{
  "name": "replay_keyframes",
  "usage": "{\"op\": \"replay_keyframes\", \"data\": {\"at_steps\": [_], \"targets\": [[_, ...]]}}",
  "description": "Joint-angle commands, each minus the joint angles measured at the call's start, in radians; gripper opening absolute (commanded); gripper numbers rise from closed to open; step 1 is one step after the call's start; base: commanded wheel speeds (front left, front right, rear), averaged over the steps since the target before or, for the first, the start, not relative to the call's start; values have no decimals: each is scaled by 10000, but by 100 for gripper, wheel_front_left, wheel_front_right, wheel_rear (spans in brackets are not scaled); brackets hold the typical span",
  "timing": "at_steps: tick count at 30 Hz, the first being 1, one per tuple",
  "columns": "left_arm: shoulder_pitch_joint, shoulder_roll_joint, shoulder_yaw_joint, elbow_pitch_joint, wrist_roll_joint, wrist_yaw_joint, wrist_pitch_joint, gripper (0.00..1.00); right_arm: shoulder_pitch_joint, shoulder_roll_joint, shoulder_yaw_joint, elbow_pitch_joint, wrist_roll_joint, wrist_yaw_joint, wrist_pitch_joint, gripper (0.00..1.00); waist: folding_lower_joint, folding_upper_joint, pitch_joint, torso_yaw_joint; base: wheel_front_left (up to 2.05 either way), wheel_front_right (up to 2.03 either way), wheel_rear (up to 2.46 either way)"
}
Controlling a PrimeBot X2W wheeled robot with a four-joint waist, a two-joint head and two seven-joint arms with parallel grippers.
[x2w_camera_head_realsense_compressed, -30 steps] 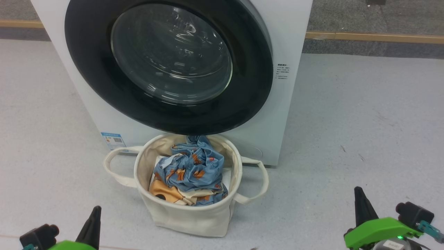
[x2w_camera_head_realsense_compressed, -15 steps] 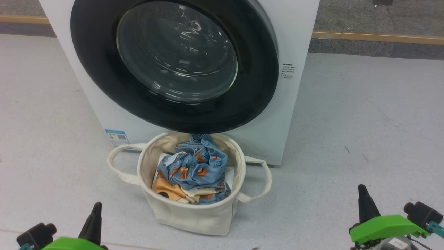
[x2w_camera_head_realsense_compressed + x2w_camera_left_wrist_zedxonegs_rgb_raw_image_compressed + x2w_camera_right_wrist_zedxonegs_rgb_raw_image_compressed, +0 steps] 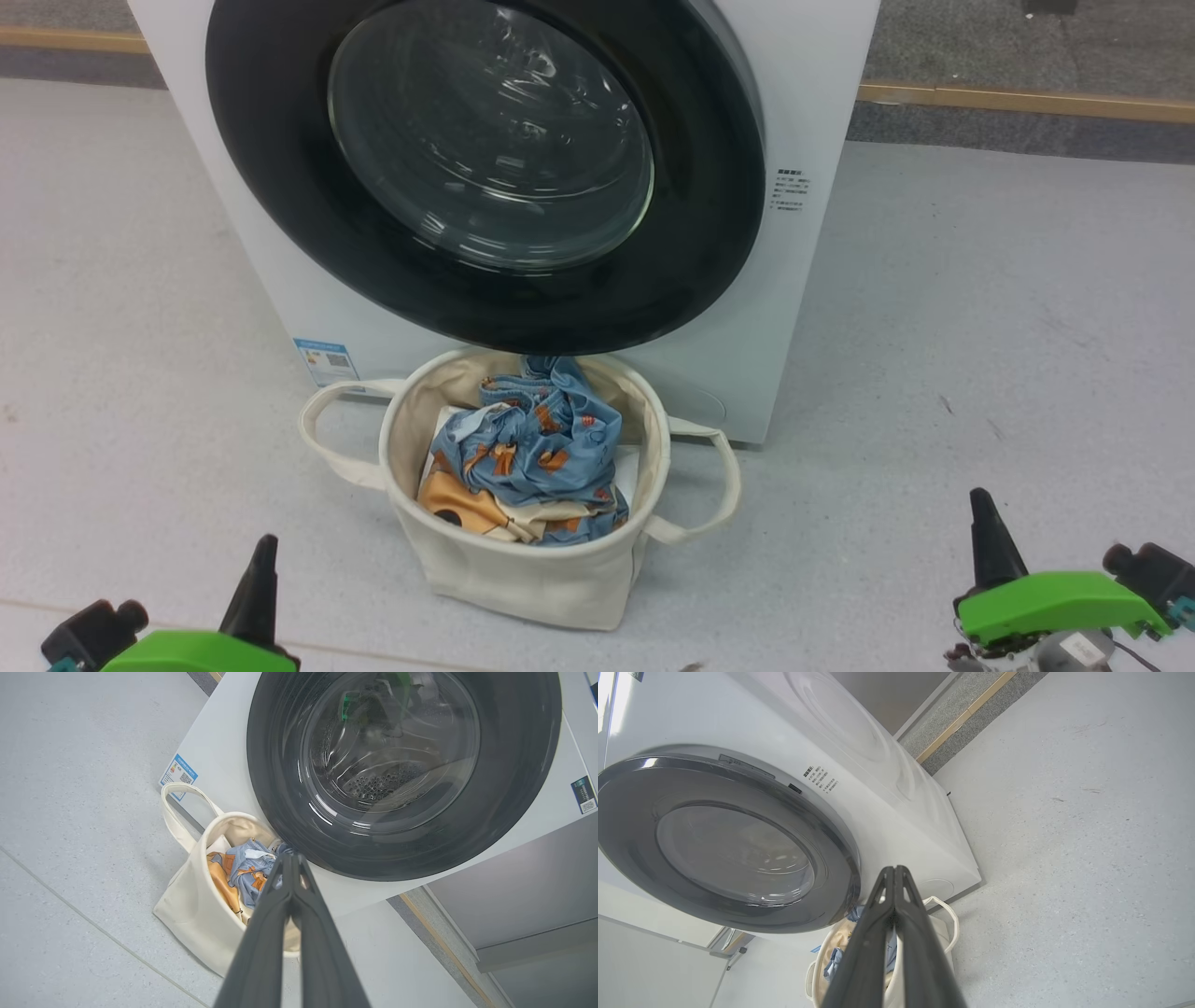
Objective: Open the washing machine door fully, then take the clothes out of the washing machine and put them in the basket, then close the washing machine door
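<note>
1. My left gripper (image 3: pixel 290 856) and right gripper (image 3: pixel 894 868) are both pinched closed, holding nothing.
2. Ahead, between them, the basket (image 3: pixel 523 579) holds the clothes (image 3: pixel 532 457).
3. Beyond it, the washing machine door (image 3: pixel 485 168) lies against the washing machine (image 3: pixel 803 93).
4. The blue label (image 3: pixel 324 361) and small print (image 3: pixel 790 191) are too small to read.

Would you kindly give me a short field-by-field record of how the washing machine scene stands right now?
door state: washing machine door looks shut, flush against the washing machine
laundry: blue and cream-orange clothes piled inside the basket
container: upright on the floor, just in front of the machine, below the door
left arm: left gripper shut, empty, apart from the basket
right arm: right gripper shut, empty
progress: all steps appear done
</note>
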Motion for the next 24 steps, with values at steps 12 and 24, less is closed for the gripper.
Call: {"op": "replay_keyframes", "data": {"at_steps": [12, 24], "targets": [[-242, -263, 681, -636, -1107, -53, 381, 0, -201, -64, -24, -669, 1576, 30, 410, 0, 0, 0, 54, 167, 0, 0, 0], [-184, -569, 997, -859, -1947, -65, 680, 0, -145, -68, -82, -908, 2782, 35, 733, 0, 0, 0, 98, 307, 0, 0, 0]]}}
